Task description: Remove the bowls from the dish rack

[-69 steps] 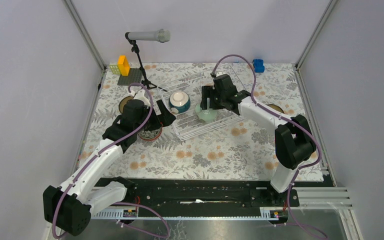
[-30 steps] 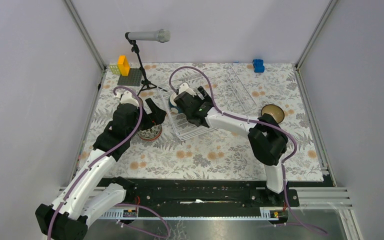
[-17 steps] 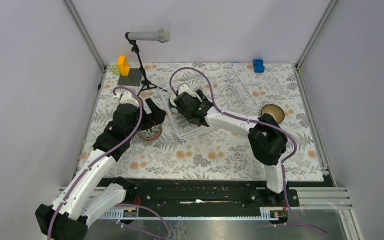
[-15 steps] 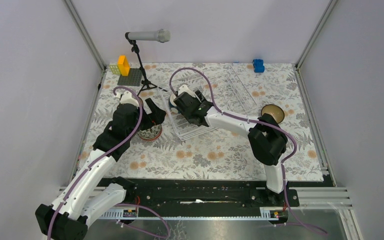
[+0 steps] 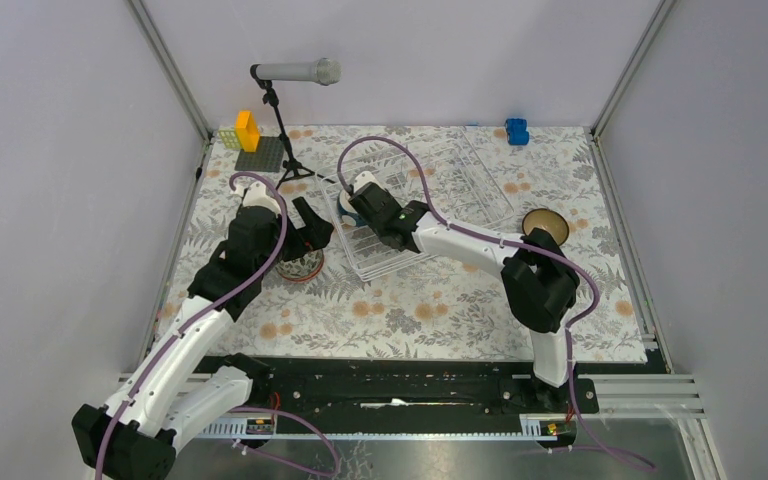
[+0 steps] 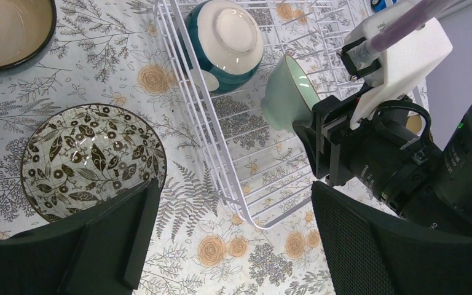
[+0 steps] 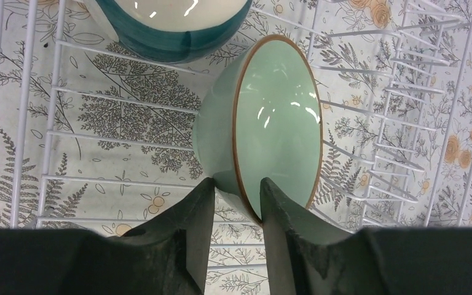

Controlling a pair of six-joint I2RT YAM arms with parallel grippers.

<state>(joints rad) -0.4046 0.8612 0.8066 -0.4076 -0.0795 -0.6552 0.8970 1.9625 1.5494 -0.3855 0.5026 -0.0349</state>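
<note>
The white wire dish rack (image 5: 465,185) lies at mid-table, also in the left wrist view (image 6: 221,166) and the right wrist view (image 7: 55,123). My right gripper (image 7: 236,187) is closing on the rim of the pale green bowl (image 7: 270,123), which stands tilted on edge in the rack (image 6: 286,92). The teal bowl (image 7: 172,24) lies just beyond it, base up (image 6: 224,37). My left gripper (image 6: 233,203) is open and empty above the table at the rack's near left corner. From above, the right gripper (image 5: 380,215) hides the green bowl.
A dark floral bowl (image 6: 92,160) (image 5: 300,265) sits on the table left of the rack, a brown bowl (image 6: 9,27) beyond it. Another brown bowl (image 5: 545,225) sits right of the rack. A microphone stand (image 5: 280,110), yellow blocks (image 5: 247,130) and a blue block (image 5: 517,130) stand at the back.
My right gripper has moved left across the rack, close to the teal bowl, closing on the green bowl. My left arm has drawn back a little. In the last half second both arms moved and my right gripper was closing.
</note>
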